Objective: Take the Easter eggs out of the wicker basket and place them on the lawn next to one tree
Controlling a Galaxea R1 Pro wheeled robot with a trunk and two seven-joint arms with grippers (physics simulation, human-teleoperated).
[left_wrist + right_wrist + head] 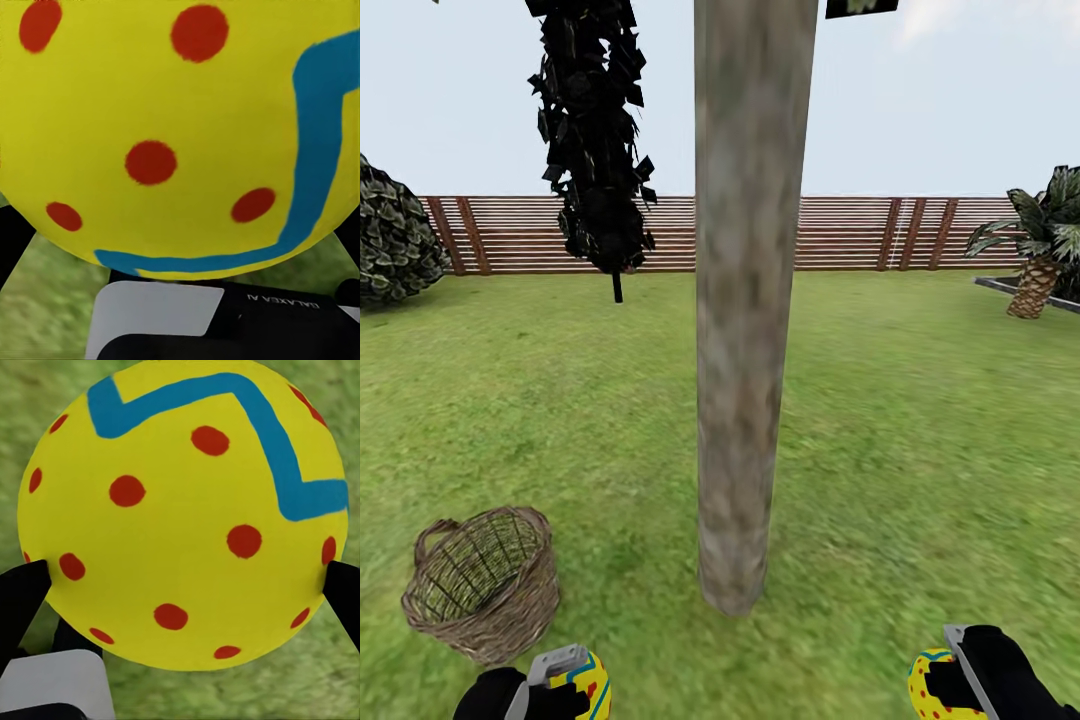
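Both grippers are low in the head view, each closed on an egg. At the left, the left gripper [555,680] has a yellow egg [588,682] with a blue stripe and a red spot showing; at the right, the right gripper [960,675] grips another yellow egg [932,685] speckled with red dots.

Up close in the left wrist view, that egg [180,135] is bright yellow, with big red dots and a blue band that steps in a zigzag along its side. It sits against the dark gripper body, with grass behind.

In the right wrist view, the second egg [184,517] is pinched between two black fingertips [22,592] touching its opposite sides. It has red dots scattered all over and a blue zigzag across one end. Green lawn [315,675] lies beneath it.

Straight ahead stands the tree [745,300], its trunk bare, straight and mottled grey-brown, rising from the lawn [910,420]. The basket [485,585] sits on the grass to the left of the trunk, near the left gripper, tipped so its open mouth shows. I can see no egg inside its brown weave. A slatted fence [840,232] runs across the back.
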